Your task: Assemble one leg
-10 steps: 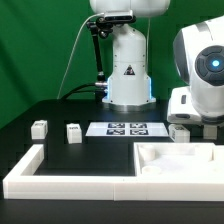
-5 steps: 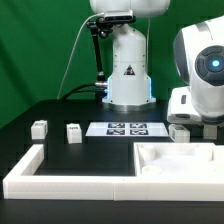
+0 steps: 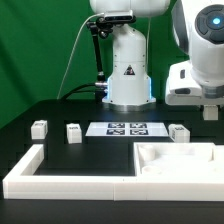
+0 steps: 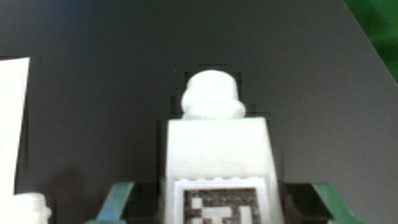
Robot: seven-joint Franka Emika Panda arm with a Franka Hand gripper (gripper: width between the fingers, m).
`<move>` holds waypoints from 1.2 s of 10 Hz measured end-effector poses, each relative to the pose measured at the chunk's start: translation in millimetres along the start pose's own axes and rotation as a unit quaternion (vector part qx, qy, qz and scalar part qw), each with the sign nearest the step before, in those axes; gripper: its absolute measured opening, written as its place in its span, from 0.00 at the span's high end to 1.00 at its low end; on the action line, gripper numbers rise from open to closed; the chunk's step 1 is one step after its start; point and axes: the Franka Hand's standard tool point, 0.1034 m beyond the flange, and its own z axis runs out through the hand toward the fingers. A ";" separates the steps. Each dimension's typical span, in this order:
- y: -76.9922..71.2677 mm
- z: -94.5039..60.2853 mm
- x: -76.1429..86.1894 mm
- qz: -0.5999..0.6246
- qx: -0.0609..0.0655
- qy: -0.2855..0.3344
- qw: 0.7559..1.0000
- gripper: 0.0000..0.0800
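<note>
Three small white legs lie on the black table in the exterior view: one (image 3: 39,129) at the far left, one (image 3: 74,132) beside it, and one (image 3: 178,132) to the right of the marker board (image 3: 128,128). My gripper (image 3: 208,112) hangs above and just right of that right-hand leg. In the wrist view a leg (image 4: 217,140) lies between my two teal fingers (image 4: 121,203), tag face up and rounded peg pointing away. A dark strip shows on each side of it. The jaws are closed on the leg.
The big white tray-like part (image 3: 180,158) sits at the front right. A long white L-shaped wall (image 3: 70,182) runs along the front and up the left side. The robot base (image 3: 128,70) stands behind the marker board.
My arm has risen from low over the right-hand leg, which now shows in full. The other parts have not moved.
</note>
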 end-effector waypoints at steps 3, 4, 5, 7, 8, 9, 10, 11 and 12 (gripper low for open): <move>-5.3 -3.5 11.9 -0.004 0.008 0.105 0.994 0.64; -4.4 -4.2 12.0 -0.011 0.007 0.147 0.989 0.64; 1.1 -12.6 17.4 -0.032 -0.003 0.177 0.984 0.64; 4.3 -42.6 23.6 -0.060 -0.020 0.265 0.962 0.64; 2.9 -58.3 25.6 -0.073 -0.026 0.298 0.951 0.64; -2.3 -71.6 29.1 -0.086 -0.026 0.353 0.931 0.64; -4.0 -68.1 28.8 -0.091 -0.018 0.388 0.917 0.64; -7.3 -66.6 28.5 -0.096 -0.005 0.427 0.899 0.64; -12.1 -66.3 26.3 -0.105 0.006 0.463 0.880 0.64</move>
